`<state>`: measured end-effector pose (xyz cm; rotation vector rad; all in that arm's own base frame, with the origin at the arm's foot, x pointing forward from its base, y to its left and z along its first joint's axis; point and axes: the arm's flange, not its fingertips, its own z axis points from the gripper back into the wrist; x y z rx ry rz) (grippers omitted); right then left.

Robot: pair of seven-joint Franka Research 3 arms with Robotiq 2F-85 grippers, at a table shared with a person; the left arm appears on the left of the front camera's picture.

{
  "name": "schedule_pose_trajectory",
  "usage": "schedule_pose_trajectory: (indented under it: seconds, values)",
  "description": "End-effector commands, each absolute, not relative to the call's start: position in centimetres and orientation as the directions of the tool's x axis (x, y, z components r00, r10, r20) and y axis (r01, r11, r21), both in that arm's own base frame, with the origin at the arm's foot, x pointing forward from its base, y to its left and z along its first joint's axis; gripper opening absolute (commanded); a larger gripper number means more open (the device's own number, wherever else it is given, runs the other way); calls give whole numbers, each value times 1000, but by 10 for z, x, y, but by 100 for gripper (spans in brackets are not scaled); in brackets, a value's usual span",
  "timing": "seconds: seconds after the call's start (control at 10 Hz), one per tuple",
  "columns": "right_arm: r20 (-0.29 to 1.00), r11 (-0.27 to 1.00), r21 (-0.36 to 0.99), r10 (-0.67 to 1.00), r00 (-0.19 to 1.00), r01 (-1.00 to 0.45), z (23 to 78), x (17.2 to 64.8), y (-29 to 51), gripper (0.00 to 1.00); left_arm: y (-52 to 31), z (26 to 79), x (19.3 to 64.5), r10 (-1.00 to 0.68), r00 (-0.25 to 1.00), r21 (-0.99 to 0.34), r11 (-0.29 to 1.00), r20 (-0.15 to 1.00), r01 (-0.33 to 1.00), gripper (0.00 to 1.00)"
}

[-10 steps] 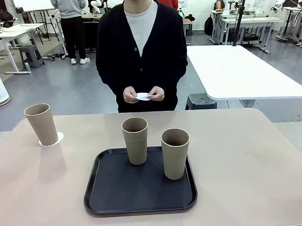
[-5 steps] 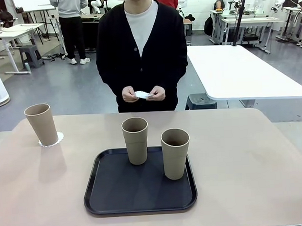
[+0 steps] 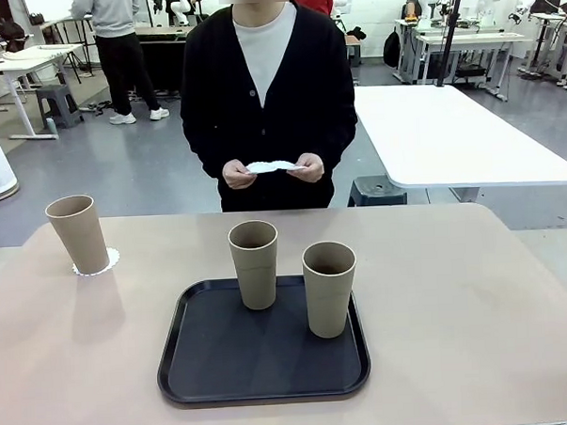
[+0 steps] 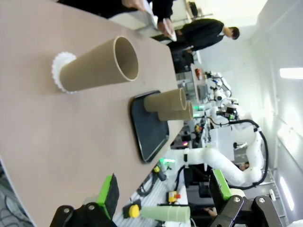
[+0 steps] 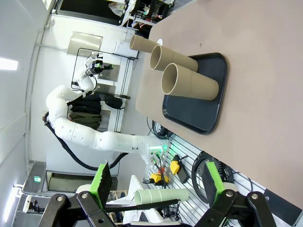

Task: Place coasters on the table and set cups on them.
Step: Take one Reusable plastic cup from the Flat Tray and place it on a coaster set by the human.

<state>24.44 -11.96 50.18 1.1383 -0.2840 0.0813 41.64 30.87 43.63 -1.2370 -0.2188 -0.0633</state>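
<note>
On the beige table (image 3: 457,308), one tan cup (image 3: 77,233) stands on a white scalloped coaster (image 3: 98,264) at the far left. Two more cups (image 3: 255,265) (image 3: 329,289) stand on a black tray (image 3: 215,366) in the middle. The person across the table holds two white coasters (image 3: 273,166), one in each hand, above the table's far edge. In the left wrist view my left gripper (image 4: 165,189) is open and empty, well back from the cup (image 4: 97,66) on its coaster (image 4: 57,71). My right gripper (image 5: 157,182) is open and empty too, far from the tray cups (image 5: 189,87) (image 5: 173,59).
A white table (image 3: 449,130) and a stool stand behind the person at the right. The tabletop to the right of the tray is bare, as is the stretch between the left cup and the tray. My left arm (image 5: 94,137) shows off the table in the right wrist view.
The person's hands have risen slightly and moved apart, separating two white coasters, one in each hand. Cups, tray and both grippers have not moved.
</note>
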Motion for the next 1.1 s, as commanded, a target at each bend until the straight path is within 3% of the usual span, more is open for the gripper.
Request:
schedule_pose_trajectory:
  seconds: [0.0,1.0]
  values:
    - [269,409,887,-79,960,-215,502,245,-119,100,308,440,416,82,978,-936,313,194,159,100]
    - [269,409,887,-79,960,-215,502,245,-119,100,308,440,416,82,978,-936,313,194,159,100]
